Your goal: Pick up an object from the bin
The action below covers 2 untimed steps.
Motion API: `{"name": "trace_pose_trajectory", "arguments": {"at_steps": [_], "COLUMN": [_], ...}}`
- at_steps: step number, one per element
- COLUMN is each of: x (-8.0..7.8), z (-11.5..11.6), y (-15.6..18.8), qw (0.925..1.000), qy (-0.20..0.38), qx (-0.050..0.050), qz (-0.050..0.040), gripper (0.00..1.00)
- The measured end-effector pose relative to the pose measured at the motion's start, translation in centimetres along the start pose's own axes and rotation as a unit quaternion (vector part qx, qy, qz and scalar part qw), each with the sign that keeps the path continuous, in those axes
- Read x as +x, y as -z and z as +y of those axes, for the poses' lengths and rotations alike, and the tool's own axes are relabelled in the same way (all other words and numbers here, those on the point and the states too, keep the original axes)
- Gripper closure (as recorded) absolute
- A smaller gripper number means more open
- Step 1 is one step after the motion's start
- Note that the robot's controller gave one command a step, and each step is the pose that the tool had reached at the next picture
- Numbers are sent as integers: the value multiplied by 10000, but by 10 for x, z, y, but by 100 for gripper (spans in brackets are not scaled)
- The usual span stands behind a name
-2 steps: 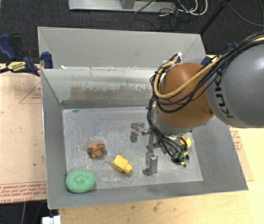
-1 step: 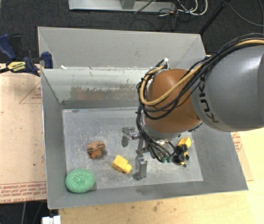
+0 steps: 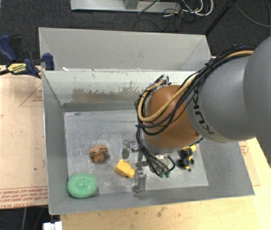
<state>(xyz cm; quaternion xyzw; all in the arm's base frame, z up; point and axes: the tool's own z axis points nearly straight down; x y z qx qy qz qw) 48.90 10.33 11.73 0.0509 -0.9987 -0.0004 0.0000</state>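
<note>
text | grey arm | dark letters "KUK", rest hidden by orange cover

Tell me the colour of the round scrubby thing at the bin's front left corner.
The round scrubby pad is light green all over; the camera view shows it best.

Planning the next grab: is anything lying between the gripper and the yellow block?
Nothing visible does. The yellow block lies right beside the gripper, toward the view's left. The brown lump and green round pad sit farther left.
</note>
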Motion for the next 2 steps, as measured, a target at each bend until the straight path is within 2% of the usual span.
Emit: {"name": "trace_pose_trajectory", "arguments": {"at_steps": [1,2], "x": [-2,-1], "z": [-6,-2], "y": [-46,-45], "qw": [9999,9976], "qy": [111,-697], "qx": [-12,-19], "qz": [-87,-26], "gripper": [0,100]}}
